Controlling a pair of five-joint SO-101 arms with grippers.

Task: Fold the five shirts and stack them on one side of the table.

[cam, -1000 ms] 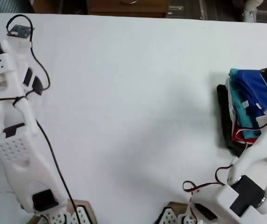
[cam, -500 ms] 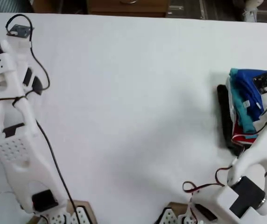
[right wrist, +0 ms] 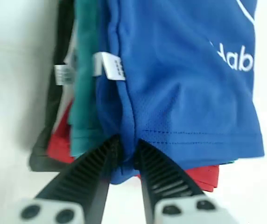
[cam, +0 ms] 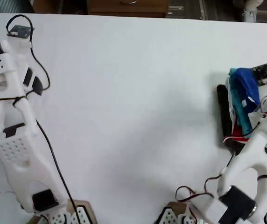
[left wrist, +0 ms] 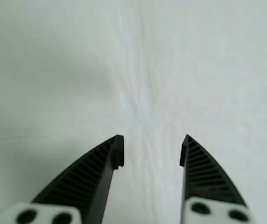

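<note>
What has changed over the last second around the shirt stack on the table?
The right arm has swung in from the table's right edge over the stack of shirts, covering more of the blue shirt on top. The right gripper now pinches that shirt's hem. The stack has barely shifted. The left arm has stayed put, with the left gripper open over the table.

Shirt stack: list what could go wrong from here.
The right claw pinches the blue shirt at its hem; a pull could unfold it or drag it askew. The teal shirt and red shirt beneath lie staggered, so a tug may skew them too.
</note>
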